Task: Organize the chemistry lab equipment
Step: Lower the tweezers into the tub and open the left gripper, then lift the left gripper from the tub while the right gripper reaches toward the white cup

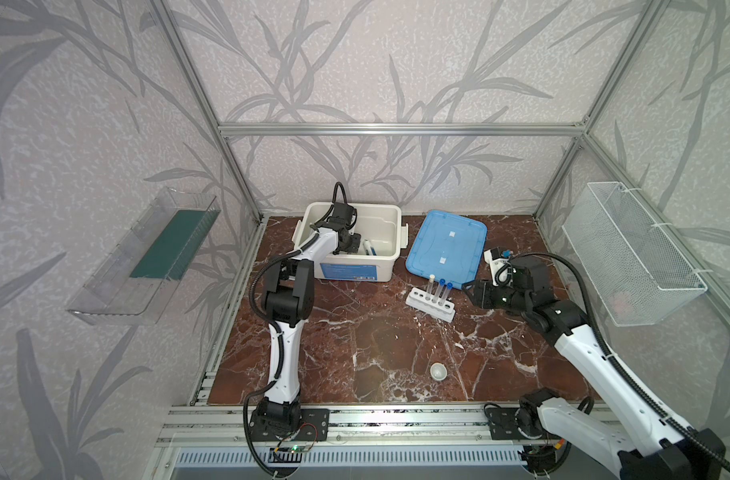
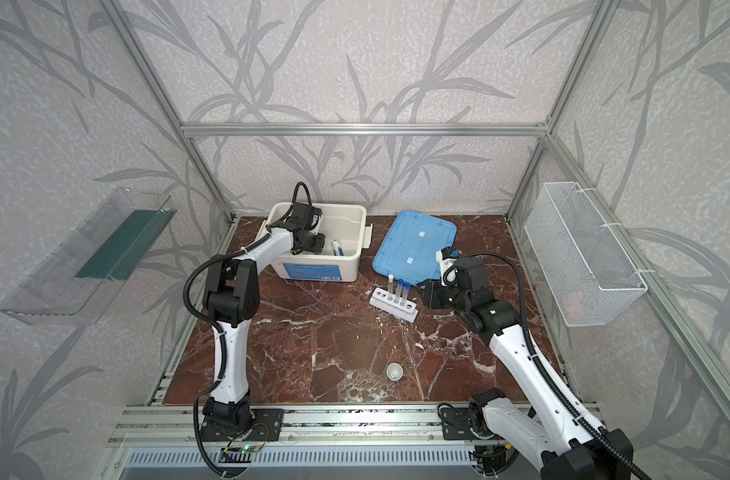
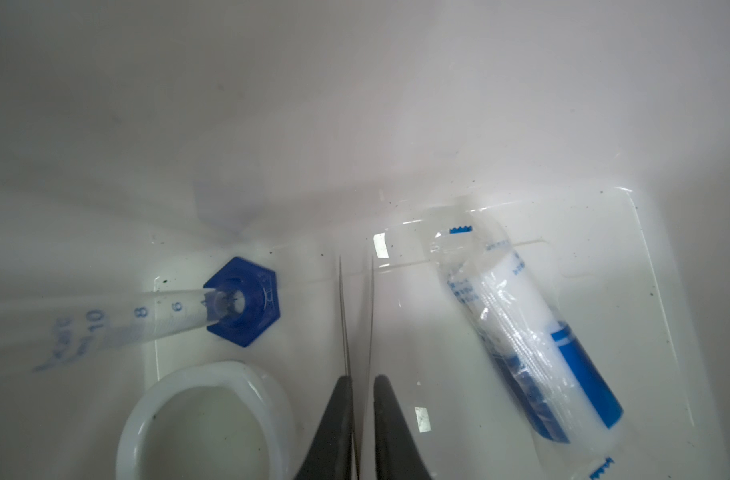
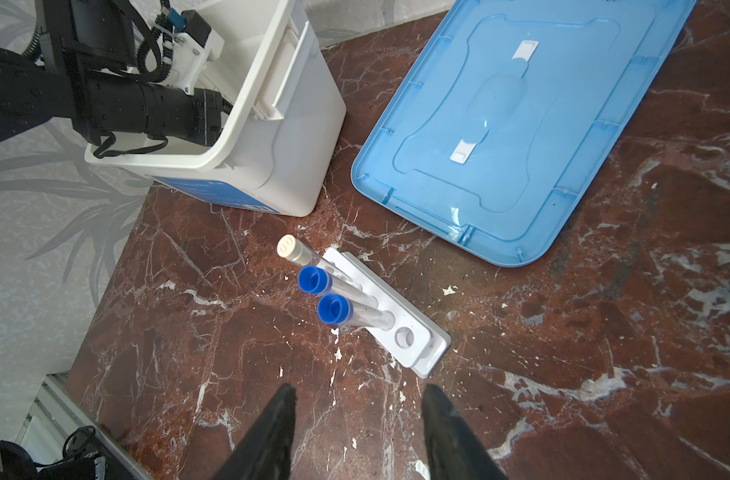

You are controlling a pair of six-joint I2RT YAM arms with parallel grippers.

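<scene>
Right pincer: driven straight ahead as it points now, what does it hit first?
Probably the nearer blue-capped test tube standing in the white rack, almost dead ahead of the open right pincer. Depth is unclear, so it might meet the rack's end first.

Three tubes [image 4: 292,251] [image 4: 313,280] [image 4: 334,309], two cups [image 1: 437,371] [image 3: 201,424].

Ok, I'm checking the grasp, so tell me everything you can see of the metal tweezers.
The metal tweezers are two thin grey prongs, slightly apart and nearly parallel. They stick out from between the black fingers of the left gripper, which close on them and hide their back end. They point down into the white bin, between the blue-based cylinder and the wrapped white bottle, and touch neither.
</scene>
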